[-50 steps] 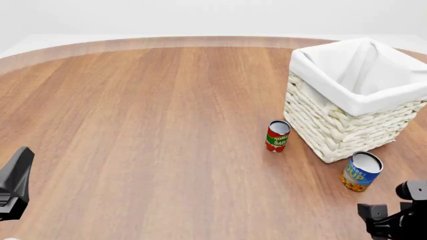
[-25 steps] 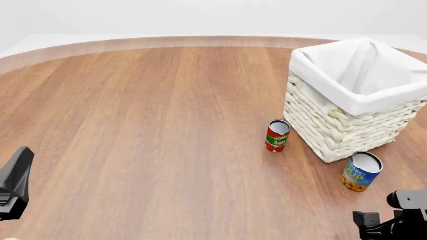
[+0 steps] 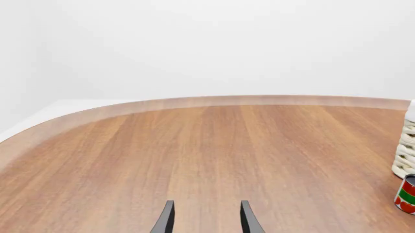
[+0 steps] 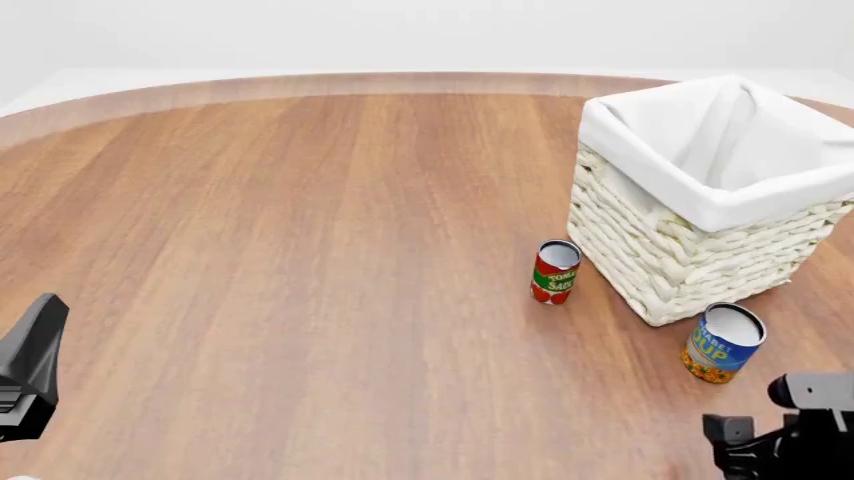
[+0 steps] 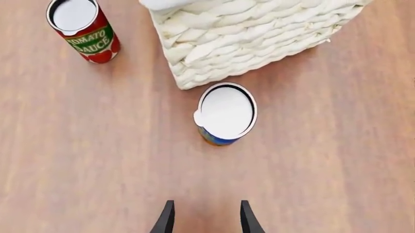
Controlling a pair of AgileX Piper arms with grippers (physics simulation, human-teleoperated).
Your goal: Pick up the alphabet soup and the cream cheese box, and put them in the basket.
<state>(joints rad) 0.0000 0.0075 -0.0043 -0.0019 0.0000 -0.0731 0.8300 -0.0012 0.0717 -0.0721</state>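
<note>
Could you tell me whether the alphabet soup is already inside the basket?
No, the alphabet soup stands upright on the table just outside the basket.

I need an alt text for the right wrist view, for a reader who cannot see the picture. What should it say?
Seen from above, the alphabet soup stands upright on the wooden table, just ahead of the open, empty right tool. Behind the can is a corner of the woven basket, close to it, and a red and green tomato sauce can stands apart to one side.
</note>
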